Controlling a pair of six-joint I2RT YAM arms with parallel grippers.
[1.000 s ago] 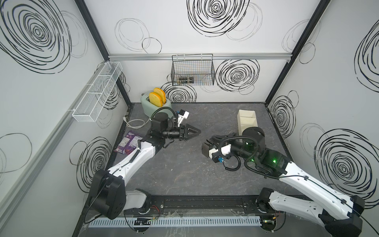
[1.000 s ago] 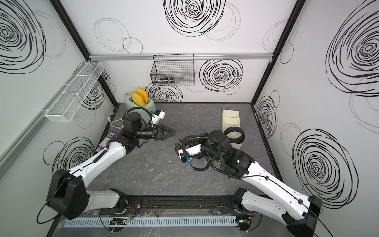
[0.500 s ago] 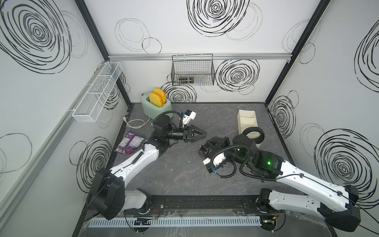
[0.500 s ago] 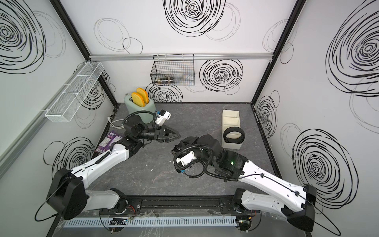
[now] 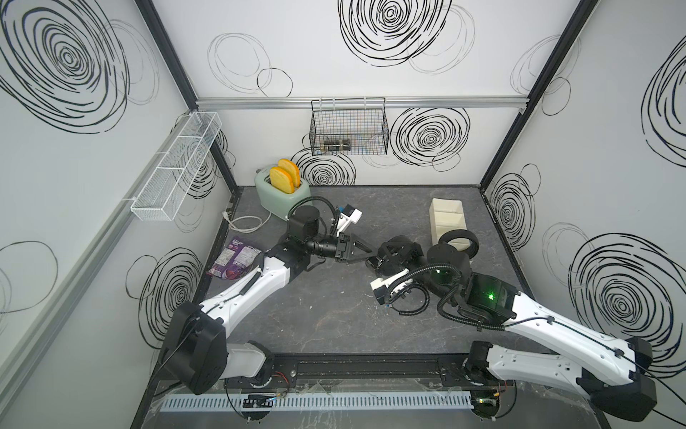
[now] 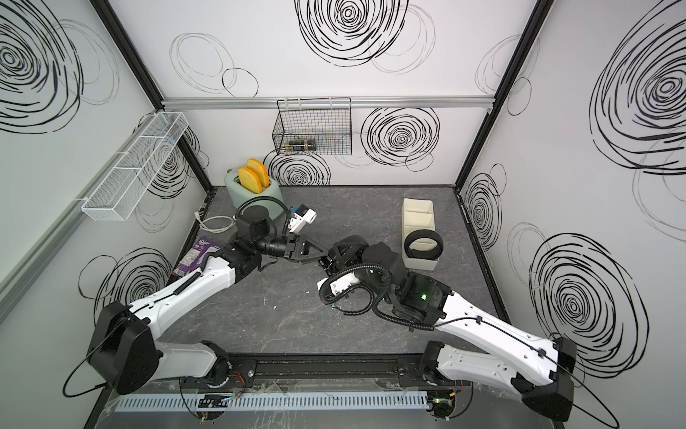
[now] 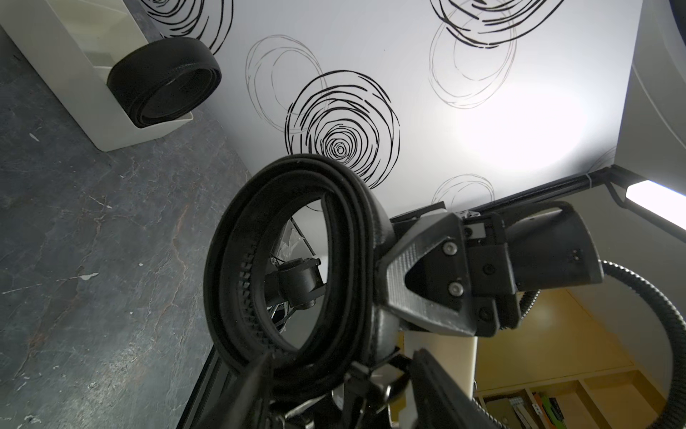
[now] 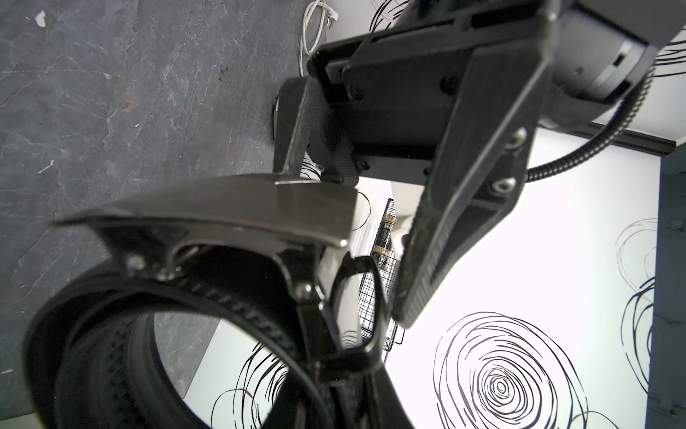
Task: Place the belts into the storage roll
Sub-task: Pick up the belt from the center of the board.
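In both top views, holds the coiled black strap belt [image 5: 393, 246] pinched in the narrow right gripper [image 5: 408, 256], aloft over mid-table; spreads the left gripper [image 5: 373, 255] wide at the coil's edge. Shows the second black belt coil [image 6: 423, 243] standing in the end compartment, nearest the arms, of the cream-white plastic divided tray [image 6: 421, 264] near the right wall. Leaves bare grey table between handover and tray; offers little room beyond the tray, toward that wall.

In the left wrist view, frames the held coil [image 7: 222, 267] between parted fingers [image 7: 252, 393]; cannot tell contact. Risks, probably, unwinding on release ahead of a firm left-side grip, or pinching one loose layer only.

In the right wrist view, puts the grey metal buckle [image 8: 241, 211] just beside one left finger [image 8: 445, 241]. Risks snagging there, or clipping a divider or the stored coil on lowering.
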